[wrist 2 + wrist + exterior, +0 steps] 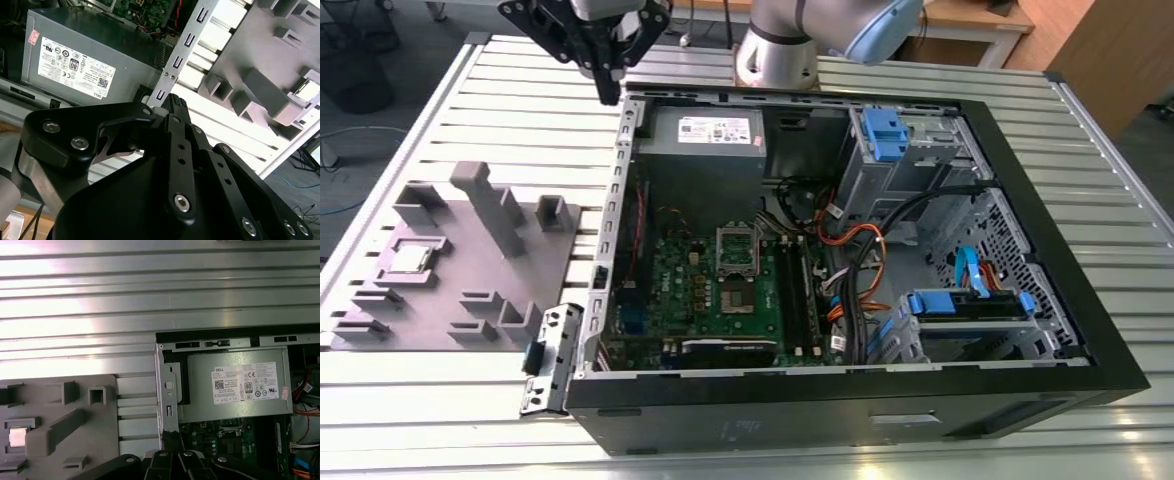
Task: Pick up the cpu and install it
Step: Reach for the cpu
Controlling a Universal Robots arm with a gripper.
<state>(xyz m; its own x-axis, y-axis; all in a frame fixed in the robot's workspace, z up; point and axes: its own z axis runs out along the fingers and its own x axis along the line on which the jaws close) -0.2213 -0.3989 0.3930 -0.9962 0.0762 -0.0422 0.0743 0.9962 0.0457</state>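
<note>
Right now the fingers read to me as closed on each other with nothing between them. In the exterior view the gripper (607, 95) comes down to one narrow dark tip, and both wrist views show the same pinched stack.

That tip hangs over the far corner of the open computer case (854, 400), on the exterior view's left side of it. It is just beside the power supply (707, 130), whose label I can see in both wrist views. I cannot tell whether it touches the case's sheet-metal edge; it looks slightly above it.

The cpu (410, 258) is not in the gripper. It lies flat in a square recess of the grey tray (467, 275), out on the slatted table (454, 400) and well apart from the fingers. From the tip it lies towards the exterior view's left and nearer that camera, across the tray's tall upright blocks. The first wrist view shows it as a pale square (17, 436), with the tray (100, 440) between it and the gripper (171, 436).

Being square, the chip has no long axis, and its edges run in line with the tray's edges. The silver socket frame (738, 250) sits inside the case on the green board, on the opposite side of the fingers from the chip. I judge the pick not yet begun.
</note>
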